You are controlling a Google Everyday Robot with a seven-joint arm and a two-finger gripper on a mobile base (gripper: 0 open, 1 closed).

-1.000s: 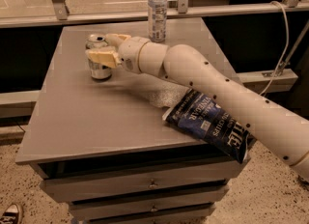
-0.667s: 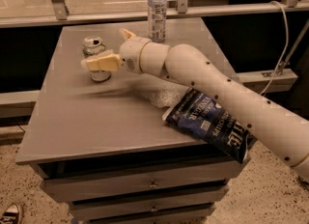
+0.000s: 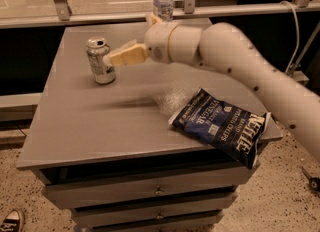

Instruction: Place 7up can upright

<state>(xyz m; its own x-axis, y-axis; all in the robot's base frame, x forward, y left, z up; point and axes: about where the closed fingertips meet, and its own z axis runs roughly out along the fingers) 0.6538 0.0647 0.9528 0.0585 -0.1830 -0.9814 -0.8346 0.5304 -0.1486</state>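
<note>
7up can stands upright on the left rear part of the grey cabinet top, shiny lid facing up, label side to camera. Gripper sits just right of the can, above the cabinet top. Fingers spread: the lower cream finger points left, its tip right at the can's upper side; contact vs. a thin gap cannot be told. The other finger sticks up behind the wrist. Can is not between them and nothing is pinched. White arm comes in from the right edge. Clear water bottle is upright at the rear edge, behind the gripper. Dark blue chip bag lies flat at front right, overhanging the corner.
</note>
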